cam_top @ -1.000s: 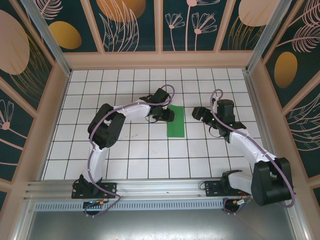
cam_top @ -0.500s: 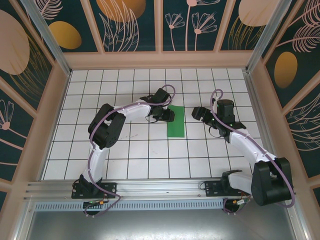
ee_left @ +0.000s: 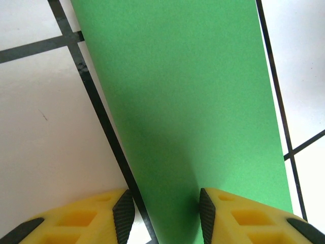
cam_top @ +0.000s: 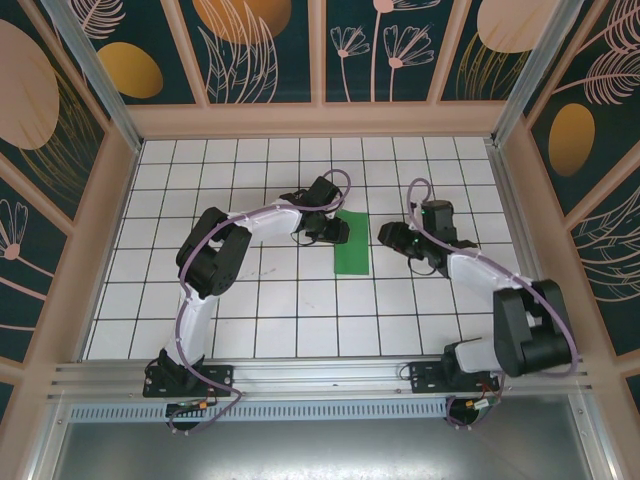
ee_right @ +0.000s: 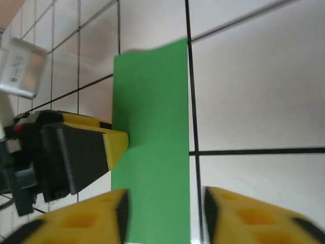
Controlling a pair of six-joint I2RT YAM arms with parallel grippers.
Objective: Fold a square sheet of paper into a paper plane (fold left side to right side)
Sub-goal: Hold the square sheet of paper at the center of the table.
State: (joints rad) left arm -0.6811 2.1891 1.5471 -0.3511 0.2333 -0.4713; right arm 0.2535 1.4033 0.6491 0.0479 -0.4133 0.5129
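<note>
On the white tiled bench (cam_top: 250,300), a bright-green sheet of thin matte paper (cam_top: 352,246) lies near the middle. It is folded into a long narrow strip running away from the arms, and nothing touches its near end. Farther along, the left claw (ee_left: 165,216) sits at the strip's left side. Its yellow, black-padded fingers stand partly apart, one over bare tile and one over the green, straddling the paper's left edge and clamping nothing. Just beside the strip's right edge, the right claw (cam_top: 392,234) faces the paper with its yellow fingers also parted and empty. The strip's far end bows up a little beyond both claws.
</note>
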